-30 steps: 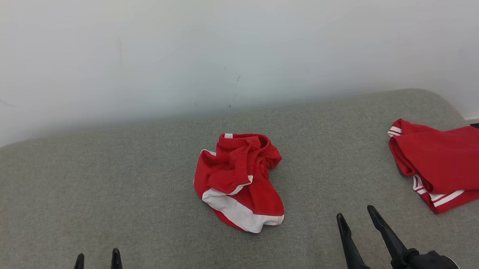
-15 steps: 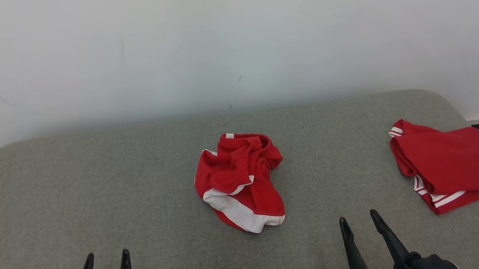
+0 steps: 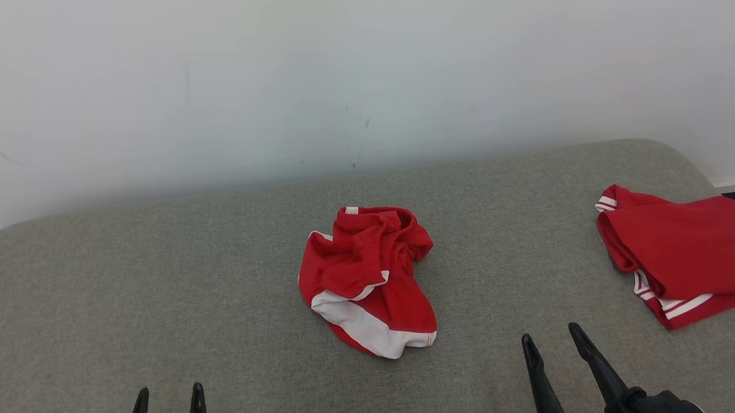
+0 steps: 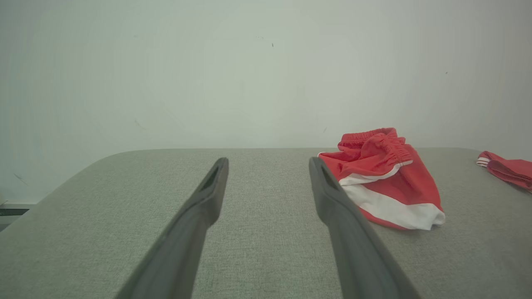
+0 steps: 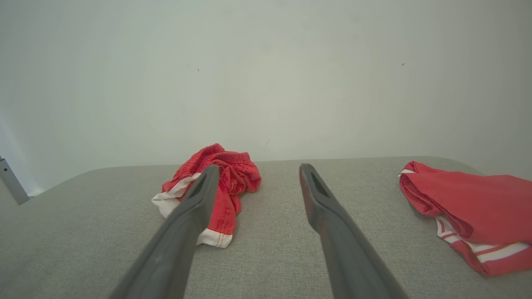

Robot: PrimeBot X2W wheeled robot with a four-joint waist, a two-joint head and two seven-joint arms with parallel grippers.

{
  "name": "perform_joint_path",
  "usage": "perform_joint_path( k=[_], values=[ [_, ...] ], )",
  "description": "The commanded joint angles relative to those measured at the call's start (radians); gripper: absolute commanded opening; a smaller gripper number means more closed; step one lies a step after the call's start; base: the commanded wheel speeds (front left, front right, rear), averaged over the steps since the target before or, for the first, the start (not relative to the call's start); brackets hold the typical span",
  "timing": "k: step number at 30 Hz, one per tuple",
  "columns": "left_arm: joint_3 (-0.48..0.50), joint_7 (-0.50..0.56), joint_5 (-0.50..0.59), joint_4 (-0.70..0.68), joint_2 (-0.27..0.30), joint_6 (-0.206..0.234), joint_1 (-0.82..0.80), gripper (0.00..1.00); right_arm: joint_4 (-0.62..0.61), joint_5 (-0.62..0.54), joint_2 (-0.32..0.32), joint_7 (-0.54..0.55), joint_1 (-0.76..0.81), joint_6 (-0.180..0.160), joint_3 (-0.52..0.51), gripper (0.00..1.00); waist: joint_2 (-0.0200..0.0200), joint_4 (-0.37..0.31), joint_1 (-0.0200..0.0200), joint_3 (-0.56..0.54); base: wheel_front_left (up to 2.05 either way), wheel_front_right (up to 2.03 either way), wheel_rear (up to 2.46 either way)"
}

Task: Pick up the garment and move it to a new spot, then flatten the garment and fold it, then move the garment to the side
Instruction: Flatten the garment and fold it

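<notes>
A crumpled red garment point(image 3: 367, 279) with white trim lies in a heap at the middle of the grey padded surface point(image 3: 157, 274); the left wrist view has this garment point(image 4: 384, 178) to the right of the fingers, and the right wrist view has the garment point(image 5: 220, 187) behind the left finger. My left gripper point(image 3: 168, 392) stands open at the lower left, well short of the heap. At the lower right my right gripper point(image 3: 552, 337) is open too, apart from the cloth. Nothing sits between either pair of fingers.
A second red garment point(image 3: 684, 249) with white stripes lies folded at the right end of the surface, also seen as a red garment point(image 5: 469, 211) on the right of the right wrist view. A pale wall point(image 3: 360, 74) rises behind the surface's far edge.
The left gripper's fingertips have shifted slightly right along the bottom edge, and the right gripper sits a little lower. The garments lie as before.
</notes>
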Motion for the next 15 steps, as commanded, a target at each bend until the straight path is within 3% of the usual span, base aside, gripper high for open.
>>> perform_joint_path(
  k=[1, 15],
  values=[
    [0.000, -0.006, 0.005, 0.003, -0.003, -0.003, -0.007, 1.00, 0.000, 0.006, 0.000, -0.001, 0.006, -0.003, -0.002, 1.00, 0.0000, 0.000, 0.0000, 0.000, 0.00, 0.00, 0.00],
    [-0.010, -0.006, 0.008, 0.009, -0.003, -0.007, -0.013, 1.00, 0.001, 0.004, 0.000, -0.001, 0.001, -0.003, 0.000, 1.00, 0.0000, -0.009, 0.0000, 0.006, 0.00, 0.00, 0.00]
  ],
)
